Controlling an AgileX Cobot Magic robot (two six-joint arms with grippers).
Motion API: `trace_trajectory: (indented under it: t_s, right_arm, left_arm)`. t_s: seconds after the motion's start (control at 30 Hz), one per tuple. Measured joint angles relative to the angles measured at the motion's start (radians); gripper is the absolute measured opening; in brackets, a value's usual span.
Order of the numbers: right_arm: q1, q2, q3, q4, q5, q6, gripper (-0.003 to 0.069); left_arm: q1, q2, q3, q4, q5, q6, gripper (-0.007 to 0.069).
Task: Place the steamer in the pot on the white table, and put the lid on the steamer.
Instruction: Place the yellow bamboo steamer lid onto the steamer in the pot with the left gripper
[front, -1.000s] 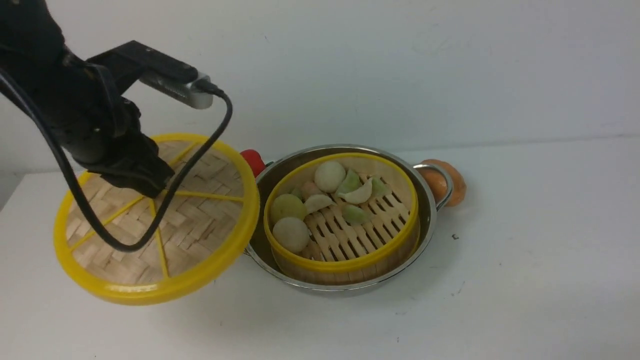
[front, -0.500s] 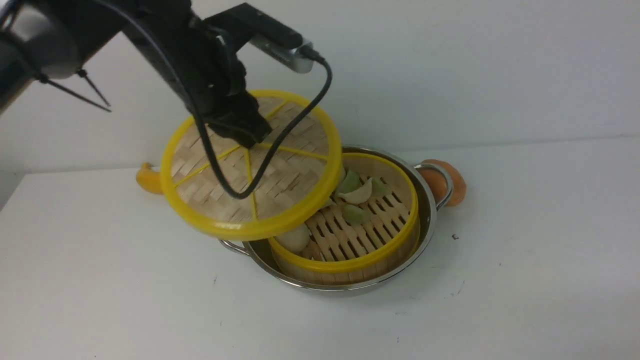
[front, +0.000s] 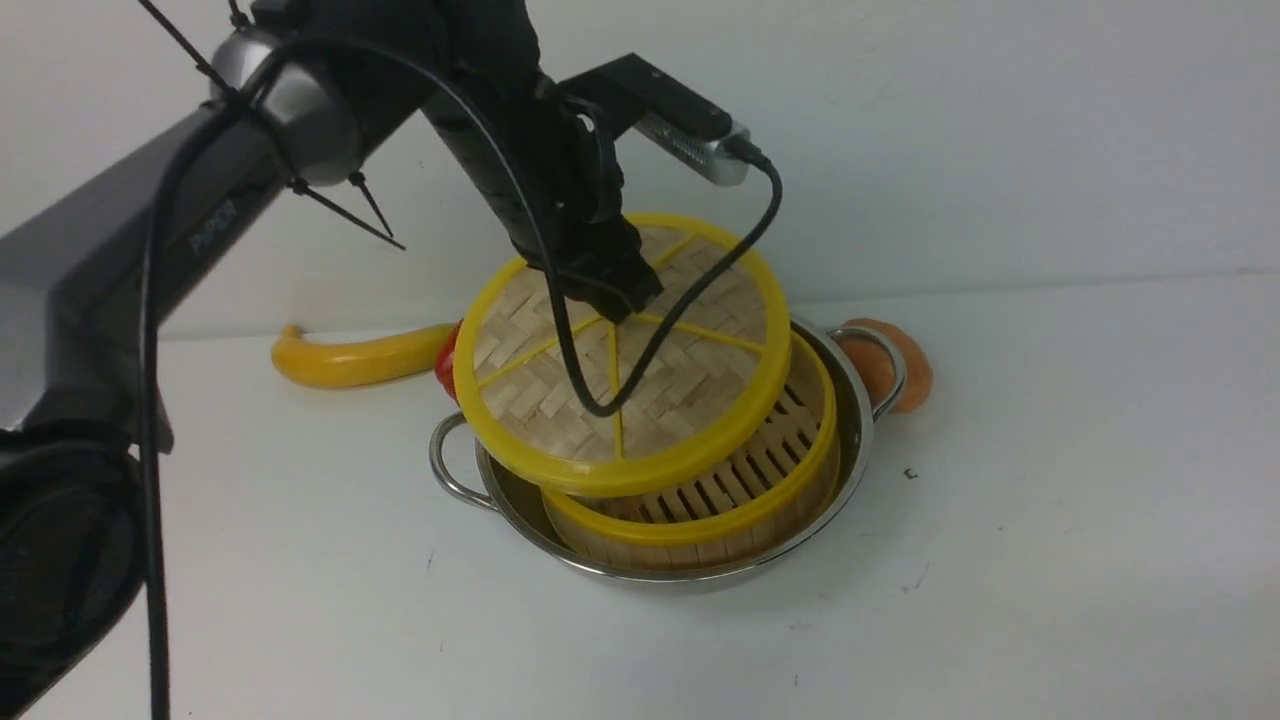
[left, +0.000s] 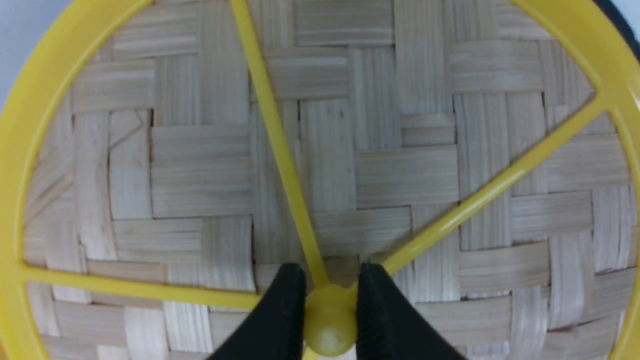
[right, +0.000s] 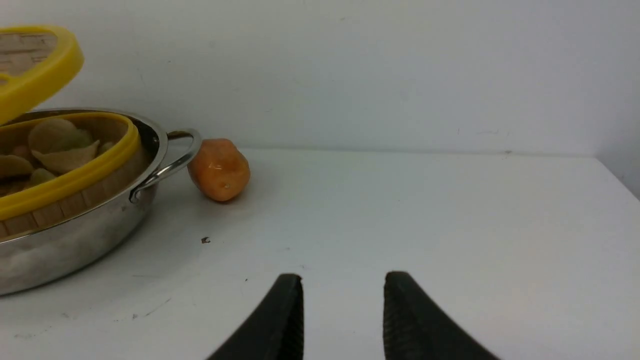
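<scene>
Angled down from the upper left, left gripper (front: 612, 298) clamped on the lid's (front: 700, 390) centre.
Held lid tilted above the steamer (front: 700, 525) in the pot (front: 852, 440), offset left; right gripper (right: 342, 300) parted, empty, over open white table (front: 1050, 560).

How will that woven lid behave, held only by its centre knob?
The lid probably stays stiff: a thick yellow rim and spokes frame the weave. It looks light, mostly thin bamboo strips. Pinched only at the small round knob by the left gripper, it may pivot; it hangs tilted above the steamer.
</scene>
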Motion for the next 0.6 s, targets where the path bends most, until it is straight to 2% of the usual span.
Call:
trace_trajectory:
  t_s: [0.2, 0.6]
  right_arm:
    - [0.0, 0.0, 0.0, 0.0, 0.0, 0.0, 0.0248]
    - [0.0, 0.0, 0.0, 0.0, 0.0, 0.0, 0.0248]
  left_arm:
    - [-0.048, 0.023, -0.006, 0.002, -0.001, 0.0, 0.0119]
    - [-0.055, 0.069, -0.006, 0.044, -0.001, -0.008, 0.0119]
